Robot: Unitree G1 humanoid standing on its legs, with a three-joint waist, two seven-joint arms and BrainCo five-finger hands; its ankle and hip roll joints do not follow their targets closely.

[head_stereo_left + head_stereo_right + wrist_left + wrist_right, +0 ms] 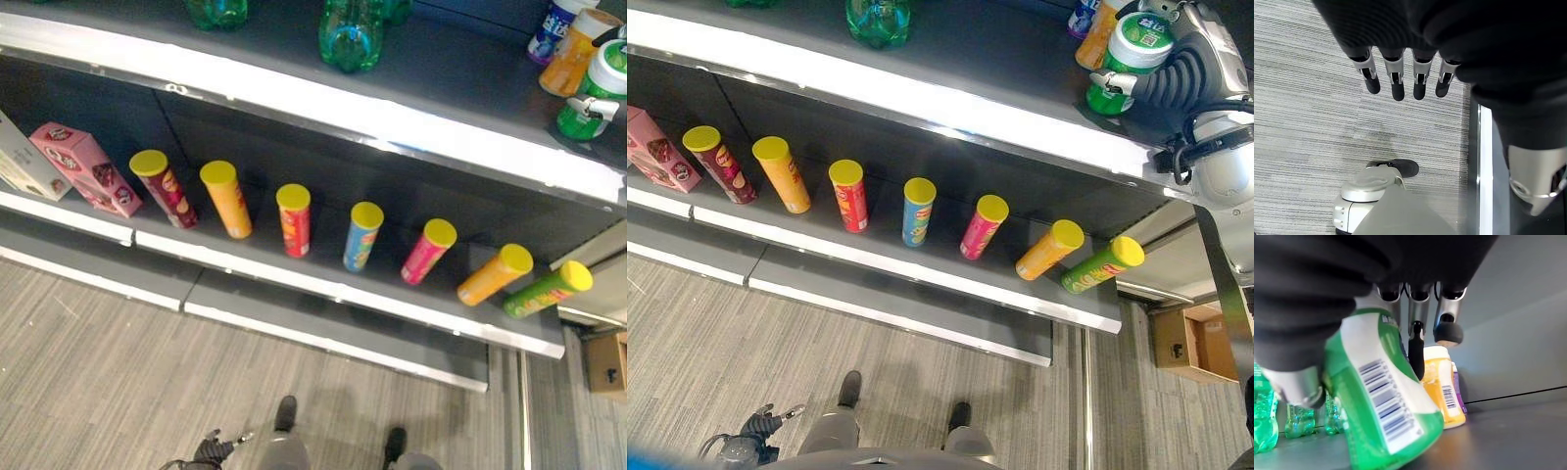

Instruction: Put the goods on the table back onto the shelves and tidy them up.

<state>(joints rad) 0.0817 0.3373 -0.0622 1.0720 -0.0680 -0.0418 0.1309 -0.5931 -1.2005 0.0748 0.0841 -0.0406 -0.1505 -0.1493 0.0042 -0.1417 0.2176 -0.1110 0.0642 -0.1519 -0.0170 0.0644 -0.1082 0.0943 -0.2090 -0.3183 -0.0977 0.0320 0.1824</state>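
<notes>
My right hand reaches onto the upper shelf at its right end and is shut on a green container with a white label and green lid. In the right wrist view the green container is tilted, its lower edge at the shelf board, with my thumb on one side and the fingers on the other. Just behind it stand an orange-yellow container and a purple one. My left hand hangs low over the carpet, fingers straight and holding nothing.
Green bottles stand further left on the upper shelf. The lower shelf carries a row of several yellow-lidded chip cans, a pink box and a white box. A cardboard box sits on the floor at the right.
</notes>
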